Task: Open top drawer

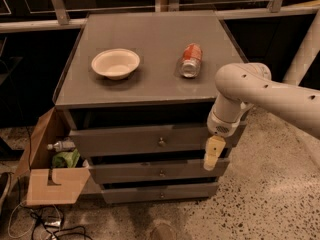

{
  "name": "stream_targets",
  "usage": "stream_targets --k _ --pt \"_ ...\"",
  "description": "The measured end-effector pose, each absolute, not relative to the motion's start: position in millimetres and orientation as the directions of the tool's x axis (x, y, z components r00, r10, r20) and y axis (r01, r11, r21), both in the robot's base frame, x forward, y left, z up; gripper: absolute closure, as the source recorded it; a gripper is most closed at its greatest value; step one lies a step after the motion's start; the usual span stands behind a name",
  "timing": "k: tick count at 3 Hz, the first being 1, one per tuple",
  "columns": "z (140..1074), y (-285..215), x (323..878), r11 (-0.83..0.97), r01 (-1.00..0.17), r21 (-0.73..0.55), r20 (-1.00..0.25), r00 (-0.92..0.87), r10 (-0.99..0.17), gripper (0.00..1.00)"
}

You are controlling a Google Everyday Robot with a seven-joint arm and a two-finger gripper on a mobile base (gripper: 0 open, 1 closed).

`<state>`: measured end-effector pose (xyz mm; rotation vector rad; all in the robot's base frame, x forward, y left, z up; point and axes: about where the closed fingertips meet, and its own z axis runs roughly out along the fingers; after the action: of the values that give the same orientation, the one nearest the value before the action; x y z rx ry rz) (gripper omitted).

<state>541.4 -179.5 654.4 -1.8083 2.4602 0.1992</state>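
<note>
One grey cabinet [150, 149] fills the middle, topped by a flat counter [150, 29]. One pale robot arm [270, 91] reaches in from the right and bends down past the counter's front right corner.

The cabinet has three drawers. The top drawer [120, 141] lies directly under the counter's front edge and is the widest and tallest of them. A dark gap shows between that edge and the top of the drawer's front, which stands a little forward of the two below. The middle drawer [130, 173] and the bottom drawer [135, 193] are shorter and narrower.

One open cardboard box [50, 184] stands on the floor below the counter's front left corner, with one plastic bottle [60, 145] and something green [66, 159] inside it.

On the counter are two things, well apart: one pale bowl [115, 63] upright toward the left edge, and one red can [190, 60] lying on its side toward the right edge.

The one gripper [214, 153] hangs pointing down below the front right corner, in front of the right end of the top drawer's front and reaching to the middle drawer's. It is spread open; I cannot tell whether it touches the drawer.

There are three small round knobs, one centred on each front: top knob [161, 142], middle knob [161, 173], bottom knob [161, 194].
</note>
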Motion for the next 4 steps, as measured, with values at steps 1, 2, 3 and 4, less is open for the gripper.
stream_targets --k 1,2,3,4 --pt "655.8 -179.5 541.4 0.294 -0.954 0.056 -0.143 -0.299 -0.943 0.00" --pt "663.9 -181.5 530.5 0.302 -0.951 0.067 -0.150 -0.308 -0.939 0.00" --pt "704.1 -191.6 487.9 0.335 -0.937 0.098 -0.175 -0.348 -0.921 0.00" --pt "758.6 -202.6 445.3 0.371 -0.921 0.118 -0.201 -0.388 -0.900 0.00"
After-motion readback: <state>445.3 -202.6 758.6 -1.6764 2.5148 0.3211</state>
